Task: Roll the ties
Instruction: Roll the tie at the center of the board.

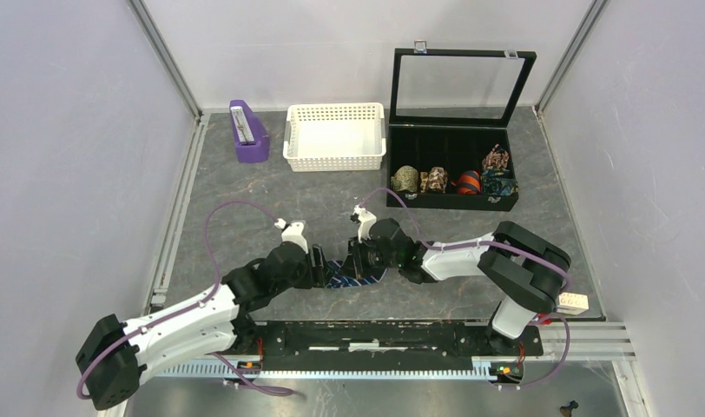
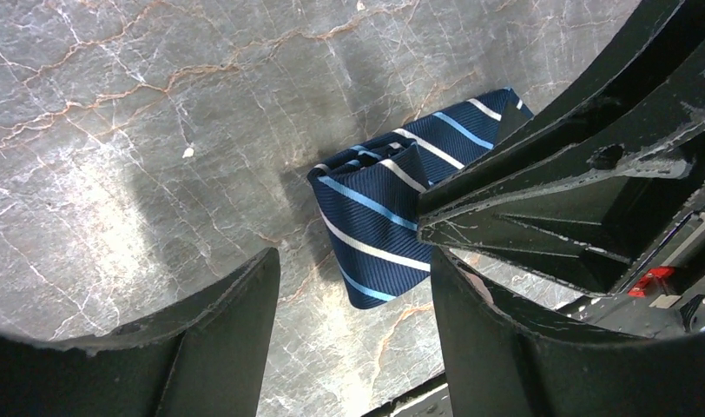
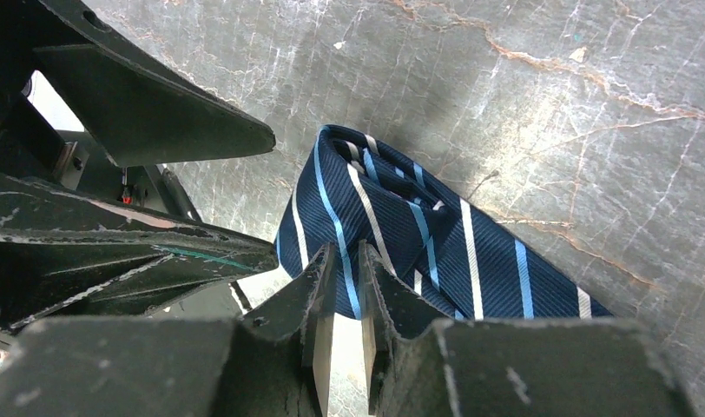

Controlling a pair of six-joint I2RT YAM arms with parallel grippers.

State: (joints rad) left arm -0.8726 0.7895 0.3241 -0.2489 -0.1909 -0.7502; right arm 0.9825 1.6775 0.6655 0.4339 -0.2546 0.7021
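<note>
1. The dark navy fabric necktie with thin diagonal light-blue and white stripes lies flat on the grey marbled table. It is at the near middle, between the two arms' tips. Its left end is folded over into a loose, rounded loop.
2. The right gripper has its black fingers nearly together. They are over the necktie's folded part, with a strip of striped cloth showing in the narrow slit between them.
3. The left gripper is just left of the necktie, with its fingers spread well apart. The folded end lies on the table beyond the gap; whether either finger touches the cloth I cannot tell.
4. The two grippers face each other closely over the necktie.
5. Far right stands a black box with a raised glass lid. It holds a row of patterned fabric rolls in olive, brown, orange and teal.
6. Left of the box, at the far middle, sits a white slatted plastic basket.
7. Left of the basket stands a small purple metronome.
</note>
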